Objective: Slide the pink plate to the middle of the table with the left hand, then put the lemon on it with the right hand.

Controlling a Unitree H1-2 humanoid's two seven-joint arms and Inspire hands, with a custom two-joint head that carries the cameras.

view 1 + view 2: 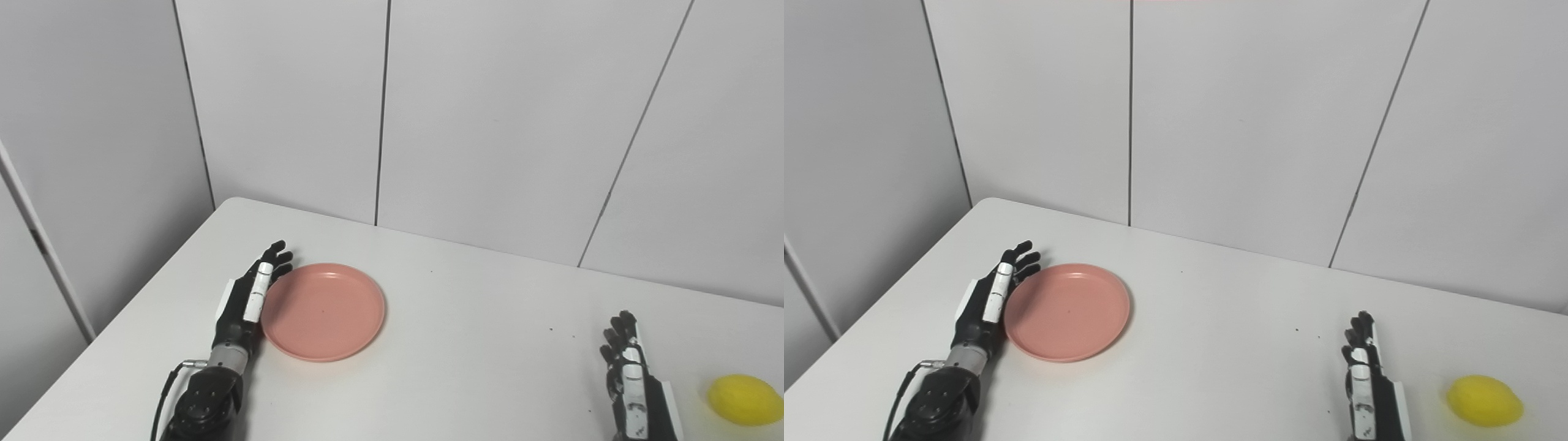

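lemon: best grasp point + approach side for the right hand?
Grip the lemon across its rounded middle, probably from above. It lies bare on the table, long axis running left-right, nothing beside it. The right hand, open, sits just left of it, not touching.

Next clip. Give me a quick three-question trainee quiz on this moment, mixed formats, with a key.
1. True or false: the lemon already lies on the pink plate.
2. Which hand is next to the plate's rim? A) left hand B) right hand C) neither
3. Fill in: the lemon lies on the table to the ____ of the right hand.

Key
1. False: the lemon lies on the table, far from the plate.
2. A: the left hand lies flat with fingers straight along the plate's left edge.
3. Right: it lies apart from that hand, which holds nothing.
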